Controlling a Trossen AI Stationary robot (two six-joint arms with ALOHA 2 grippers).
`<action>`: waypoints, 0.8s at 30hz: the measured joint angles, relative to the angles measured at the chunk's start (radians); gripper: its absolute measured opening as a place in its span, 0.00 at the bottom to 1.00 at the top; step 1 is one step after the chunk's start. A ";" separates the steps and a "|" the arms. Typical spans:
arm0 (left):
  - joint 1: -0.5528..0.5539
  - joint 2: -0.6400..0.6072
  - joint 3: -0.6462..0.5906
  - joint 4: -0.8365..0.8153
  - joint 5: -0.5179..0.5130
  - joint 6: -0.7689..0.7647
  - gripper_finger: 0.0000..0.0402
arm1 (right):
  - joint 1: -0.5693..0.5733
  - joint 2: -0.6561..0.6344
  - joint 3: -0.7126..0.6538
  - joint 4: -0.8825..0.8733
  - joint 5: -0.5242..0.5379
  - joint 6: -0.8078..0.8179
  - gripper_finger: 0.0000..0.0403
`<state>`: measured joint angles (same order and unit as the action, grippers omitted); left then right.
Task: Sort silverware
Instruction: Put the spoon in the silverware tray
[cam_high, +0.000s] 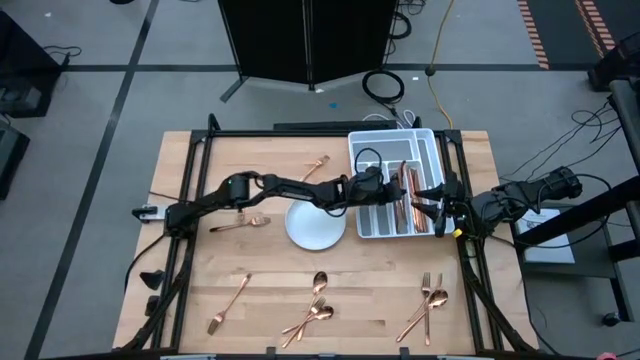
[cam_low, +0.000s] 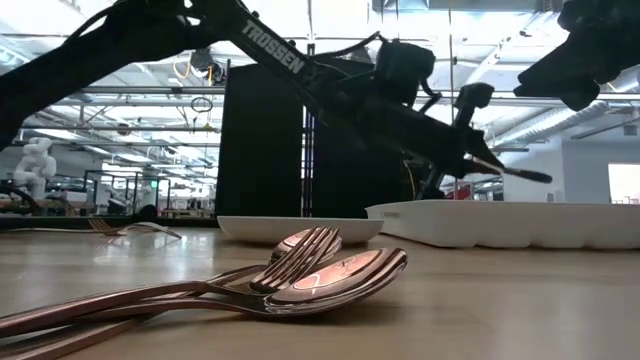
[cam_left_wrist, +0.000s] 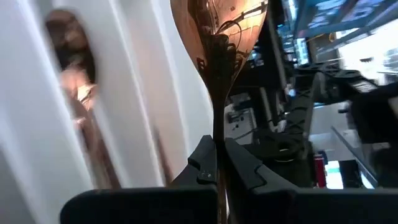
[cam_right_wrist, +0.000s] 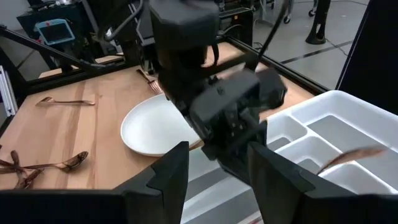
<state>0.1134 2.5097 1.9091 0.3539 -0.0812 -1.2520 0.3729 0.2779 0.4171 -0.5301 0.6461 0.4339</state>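
Left gripper (cam_left_wrist: 217, 163) is clamped on a copper spoon (cam_left_wrist: 219, 46), above the white tray (cam_high: 362, 142) at 1 o'clock on the table. Right gripper (cam_right_wrist: 214, 171), jaws apart and empty, hangs at the tray's 3 o'clock edge. Risks: thin handle pivots in the pinch, spoon drops in the wrong slot; arms crowd. Loose silverware (cam_high: 318, 312) lies at 6 o'clock.

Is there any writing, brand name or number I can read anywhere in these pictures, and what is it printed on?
"TROSSEN": white letters along the dark robot arm in the low view.
Small blue screen in the right wrist view: too small to read.
Nothing else is readable.
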 joint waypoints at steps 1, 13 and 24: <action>0.001 0.002 0.000 -0.011 0.006 -0.016 0.00 | 0.000 0.000 0.000 0.000 0.001 0.000 0.39; 0.004 0.005 -0.001 -0.113 0.018 -0.027 0.08 | 0.000 0.000 0.000 0.002 0.006 -0.018 0.39; 0.005 0.004 -0.001 -0.099 0.016 -0.053 0.23 | 0.000 0.000 0.000 0.002 0.006 -0.019 0.39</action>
<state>0.1183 2.5141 1.9079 0.2554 -0.0649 -1.3048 0.3729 0.2783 0.4171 -0.5279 0.6524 0.4152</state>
